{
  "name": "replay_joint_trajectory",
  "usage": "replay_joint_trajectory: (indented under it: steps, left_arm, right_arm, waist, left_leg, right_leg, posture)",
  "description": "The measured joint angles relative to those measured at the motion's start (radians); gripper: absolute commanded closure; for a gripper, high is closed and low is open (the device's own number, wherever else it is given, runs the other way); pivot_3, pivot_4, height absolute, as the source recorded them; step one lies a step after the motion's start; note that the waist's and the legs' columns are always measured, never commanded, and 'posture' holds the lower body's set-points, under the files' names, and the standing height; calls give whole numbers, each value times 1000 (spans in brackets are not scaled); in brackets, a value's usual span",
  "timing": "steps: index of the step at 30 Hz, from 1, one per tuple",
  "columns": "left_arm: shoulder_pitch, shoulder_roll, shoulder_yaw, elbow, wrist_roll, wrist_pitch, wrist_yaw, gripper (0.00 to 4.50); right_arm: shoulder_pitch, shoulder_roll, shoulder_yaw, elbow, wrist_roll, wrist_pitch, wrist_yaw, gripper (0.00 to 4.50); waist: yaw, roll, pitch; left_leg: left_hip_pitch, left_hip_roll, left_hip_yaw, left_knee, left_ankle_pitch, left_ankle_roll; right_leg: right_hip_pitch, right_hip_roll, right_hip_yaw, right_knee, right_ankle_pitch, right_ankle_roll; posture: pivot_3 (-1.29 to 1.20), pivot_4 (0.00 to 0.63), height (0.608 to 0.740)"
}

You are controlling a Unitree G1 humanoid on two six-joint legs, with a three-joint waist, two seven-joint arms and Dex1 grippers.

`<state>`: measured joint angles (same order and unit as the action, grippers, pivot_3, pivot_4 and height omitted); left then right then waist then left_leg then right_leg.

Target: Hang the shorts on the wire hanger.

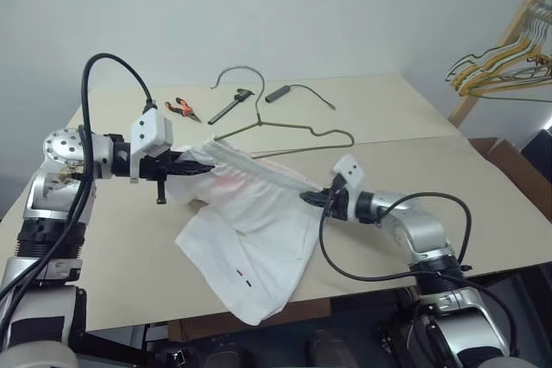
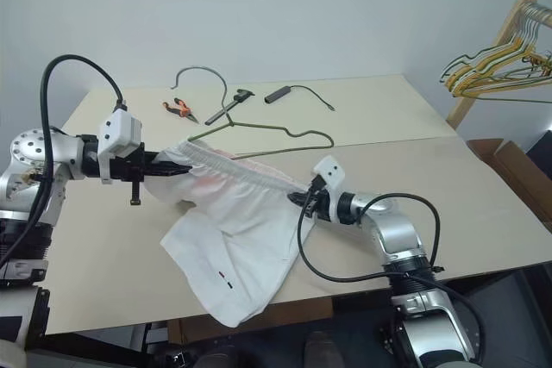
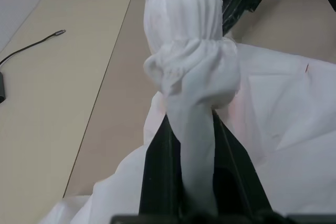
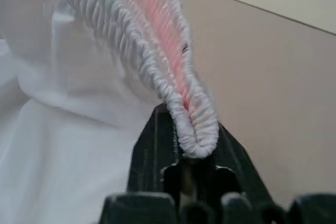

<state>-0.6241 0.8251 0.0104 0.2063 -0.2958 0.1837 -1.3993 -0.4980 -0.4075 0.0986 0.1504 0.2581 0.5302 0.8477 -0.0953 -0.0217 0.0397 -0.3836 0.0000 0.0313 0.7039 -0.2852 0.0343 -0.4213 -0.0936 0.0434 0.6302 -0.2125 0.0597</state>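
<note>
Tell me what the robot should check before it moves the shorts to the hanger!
1. Left gripper has the waistband: ok, shut on one end of the shorts.
2. Right gripper has the other end: ok, shut on the waistband fold.
3. Waistband stretched between both grippers: ok, pulled into a line above the table.
4. Wire hanger reachable: ok, it is raised off the table, its left end already in the waistband.
5. Pliers and other tools out of the way: ok, farther back.
6. Shorts' legs hang free: not ok, the lower cloth rests on the table and droops over its front edge.
</note>
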Motion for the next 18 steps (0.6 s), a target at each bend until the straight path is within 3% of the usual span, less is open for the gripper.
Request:
replay_joint_trajectory:
  steps: [7,18]
  left_arm:
    - [87,89,-21,-13,21,-78,-78,4500]
    - [72,58,-67,46,49,-112,-9,4500]
  right_arm:
    - [-29,-84,-35,23,22,-1,39,4488]
    - [-40,-174,-34,14,23,-30,105,4488]
  waist:
    - [-2,0,0]
    - [0,0,0]
  left_leg:
    - [0,0,1,-1,0,0]
    - [0,0,1,-1,0,0]
  right_leg:
    - [0,0,1,-2,0,0]
    - [0,0,0,-1,0,0]
  posture:
    - [-49,0,740]
    - [-69,0,740]
